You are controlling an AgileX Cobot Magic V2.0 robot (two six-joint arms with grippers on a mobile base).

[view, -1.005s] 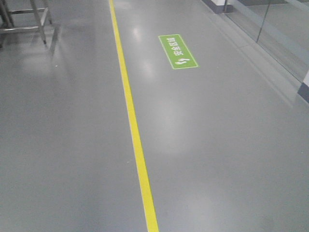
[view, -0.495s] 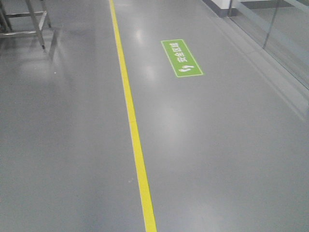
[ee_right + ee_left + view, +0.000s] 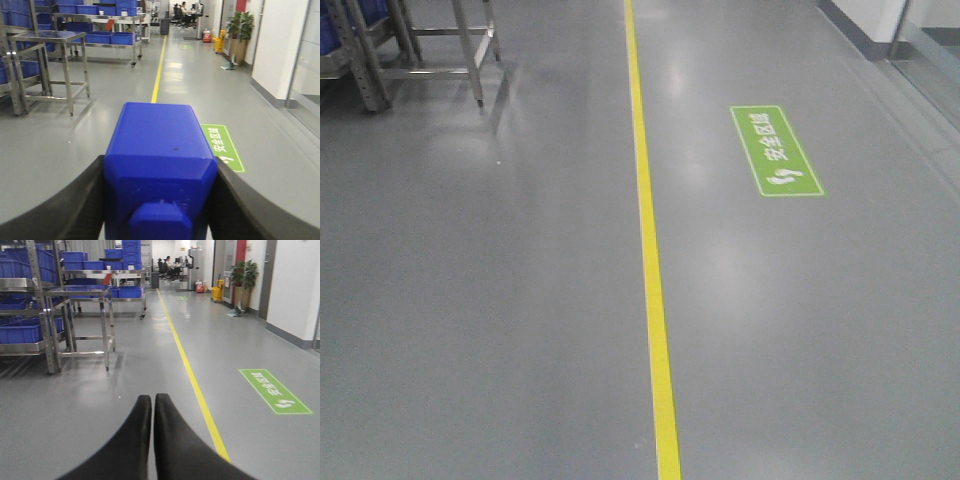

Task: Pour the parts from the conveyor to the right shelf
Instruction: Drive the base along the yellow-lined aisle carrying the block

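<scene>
My right gripper (image 3: 160,167) is shut on a bright blue part (image 3: 159,145), a block with a short knob facing the camera; a black finger (image 3: 80,200) presses each side. My left gripper (image 3: 152,399) is shut and empty, held above the grey floor. Steel racks with deep blue bins (image 3: 22,332) stand at the left in the left wrist view, and they also show in the right wrist view (image 3: 112,37). In the front view only rack legs (image 3: 470,55) and parts of blue bins show at the top left. The conveyor is out of view.
A yellow floor line (image 3: 650,260) runs away down the aisle, with a green floor sign (image 3: 776,150) to its right. A steel table (image 3: 55,37) stands before the racks. A white wall (image 3: 295,290), a potted plant (image 3: 243,275) and a yellow bucket (image 3: 218,290) line the right side.
In the front view the yellow line and green sign have shifted right and nearer, and more of the rack legs has come into view at the top left.
</scene>
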